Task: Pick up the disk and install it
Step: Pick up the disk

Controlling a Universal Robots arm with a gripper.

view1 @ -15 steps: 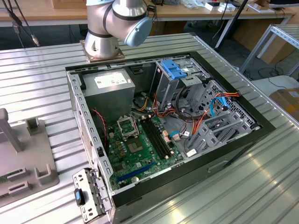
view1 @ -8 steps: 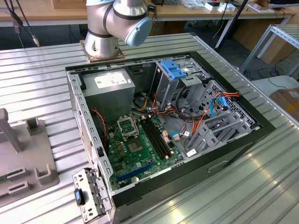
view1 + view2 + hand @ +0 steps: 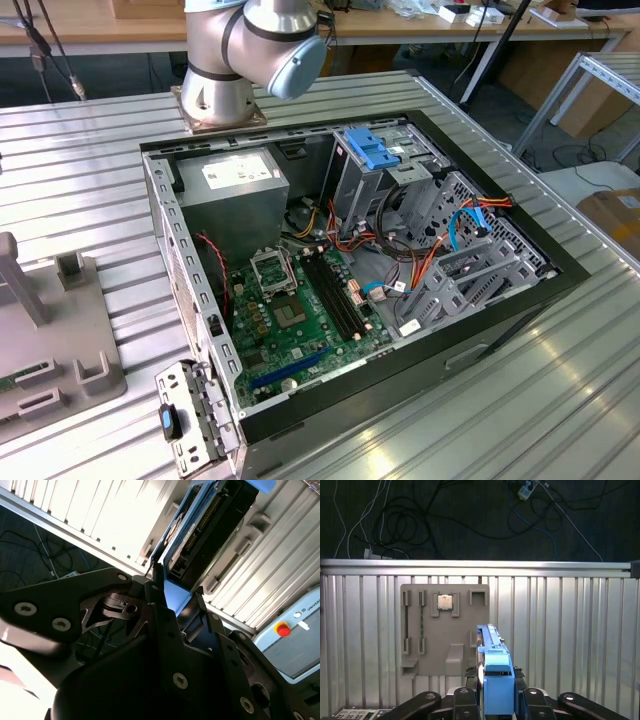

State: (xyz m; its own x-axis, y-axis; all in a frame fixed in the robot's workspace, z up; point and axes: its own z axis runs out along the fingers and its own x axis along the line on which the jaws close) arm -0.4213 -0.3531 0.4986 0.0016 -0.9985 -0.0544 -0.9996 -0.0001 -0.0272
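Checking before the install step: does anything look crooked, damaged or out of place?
Nothing stands out. The disk is held square in the gripper, over the ribbed table by the grey parts tray. The computer case lies open, cables inside.

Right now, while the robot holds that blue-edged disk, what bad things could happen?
1. The gripper pinches the disk at one end only, so it might slip and fall onto the ribbed metal table or the grey fixture plate.
2. Inside the computer case, orange and blue cables lie loose, so the disk could snag on them going in.
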